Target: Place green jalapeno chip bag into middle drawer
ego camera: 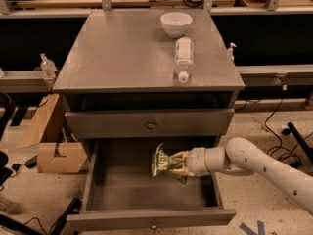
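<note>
The green jalapeno chip bag (pixel 165 162) is crinkled, with white and light-green print. My gripper (pixel 179 164) is shut on its right side and holds it over the open middle drawer (pixel 122 190), right of the tray's centre. The white arm reaches in from the lower right. The drawer is pulled out, a deep grey tray with a small knob (pixel 154 224) on its front. I cannot tell whether the bag touches the drawer floor.
The upper grey drawer front (pixel 149 124) with its knob is closed above. On the cabinet top lie a clear bottle (pixel 183 58) and a white bowl (pixel 176 23). A cardboard box (pixel 54 151) stands on the floor at the left. Cables lie at the right.
</note>
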